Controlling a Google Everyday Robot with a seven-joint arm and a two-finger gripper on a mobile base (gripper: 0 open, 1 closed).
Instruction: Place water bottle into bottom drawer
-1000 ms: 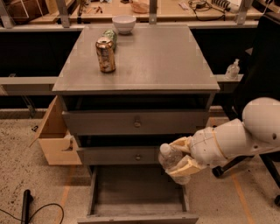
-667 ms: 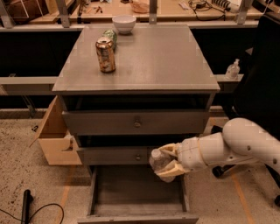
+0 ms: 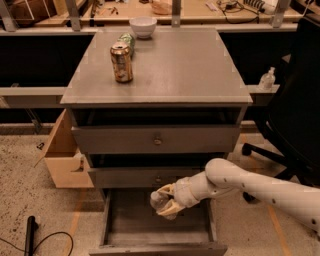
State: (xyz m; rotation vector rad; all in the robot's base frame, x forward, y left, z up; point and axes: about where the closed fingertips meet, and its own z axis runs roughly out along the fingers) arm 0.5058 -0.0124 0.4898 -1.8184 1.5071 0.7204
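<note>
While the bottom drawer (image 3: pixel 140 227) stands open, the gripper (image 3: pixel 167 202) hangs over its back half, just in front of the middle drawer (image 3: pixel 150 177). It is clamped on the water bottle (image 3: pixel 158 198), probably so the bottle can go straight down. The bottle is clear, crinkled plastic and likely gives under pressure. The drawer is a shallow grey tray with a flat, plain floor.

Speckled floor (image 3: pixel 22 195), grey cabinet (image 3: pixel 175 65), wooden workbench (image 3: pixel 200 12) behind, black office chair (image 3: pixel 295 115) right, cardboard box (image 3: pixel 60 155) left; gripper (image 3: pixel 167 202) low before cabinet.
</note>
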